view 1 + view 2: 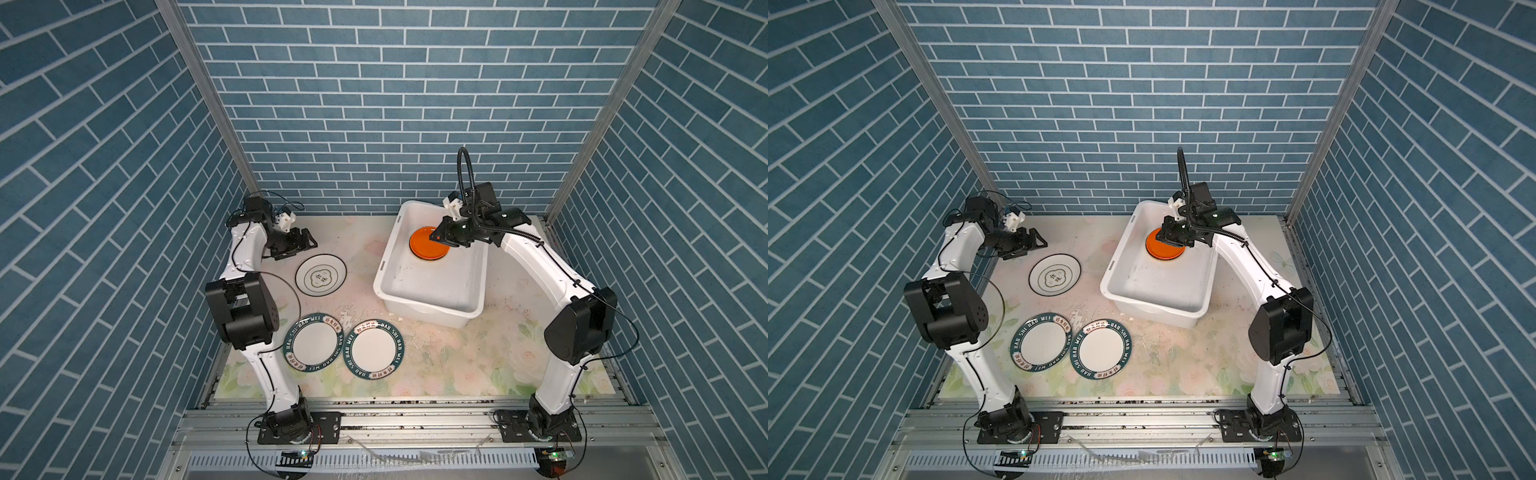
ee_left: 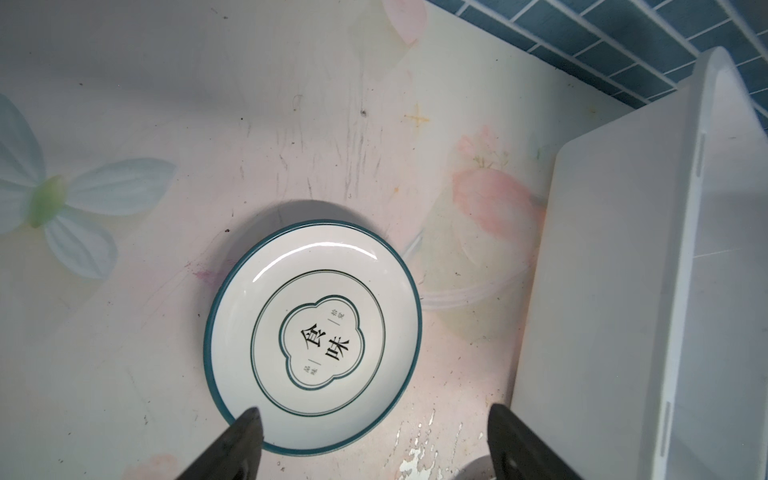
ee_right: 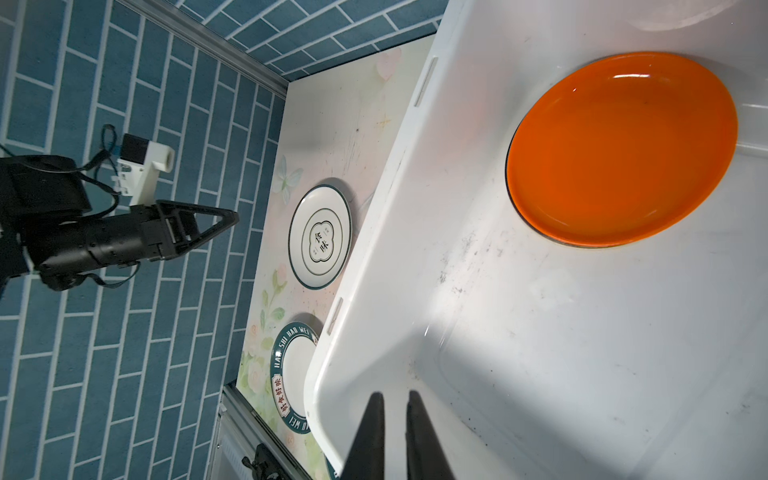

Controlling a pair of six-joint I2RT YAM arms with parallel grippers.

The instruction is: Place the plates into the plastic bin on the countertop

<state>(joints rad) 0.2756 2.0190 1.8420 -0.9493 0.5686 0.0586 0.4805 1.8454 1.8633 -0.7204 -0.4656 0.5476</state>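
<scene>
The large white rectangular plastic bin (image 1: 436,286) (image 1: 1158,286) sits near the middle of the pale flower-printed countertop (image 1: 457,353). In it we see one round orange plate (image 1: 426,248) (image 1: 1163,251) (image 3: 619,149), lying flat on the floor towards the far end. A thin dark edge shows under its rim, and we cannot tell what that is. The rest of the bin floor is bare and scuffed.

The right gripper (image 3: 395,415) hangs over the bin, and in both top views it hides part of the orange plate. Its fingers are nearly together, with only a slim gap and nothing between them.

Left of the bin, near its long wall (image 2: 602,291), a white round plate with a thin dark rim and a clover-shaped emblem (image 1: 321,275) (image 1: 1055,275) (image 2: 316,336) lies flat on the countertop. The left gripper (image 1: 305,241) (image 2: 374,409) hangs by this plate's far left edge, fingers wide apart and holding nothing.

Nearer the front, two white round plates with lettered dark-green rims (image 1: 314,343) (image 1: 375,350) lie side by side with their rims touching. The left arm's black elbow stands just beside the left one.
</scene>
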